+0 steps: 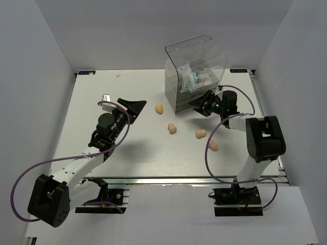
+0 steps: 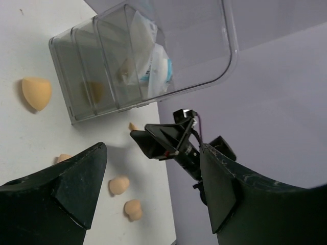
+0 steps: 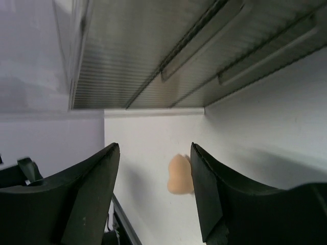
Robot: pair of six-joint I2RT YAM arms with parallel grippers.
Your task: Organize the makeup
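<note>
The right gripper (image 3: pixel 153 146) is held wide and empty at the drawer box's (image 1: pixel 176 99) base; four sponges (image 1: pixel 172 128) are scattered before the box, near that gripper (left gripper (image 1: pixel 137 109) likewise wide, empty).

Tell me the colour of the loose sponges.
Peach; the sponges show best in the left wrist view.

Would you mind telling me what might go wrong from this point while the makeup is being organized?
1. The right gripper sits open, very close to the front of the clear drawer box; a forward move might shove the box.
2. The sponges are egg-shaped and lie loose, so a closing finger might roll one away.
3. The right arm's purple cable loops right beside the rightmost sponge and might drag it.
</note>
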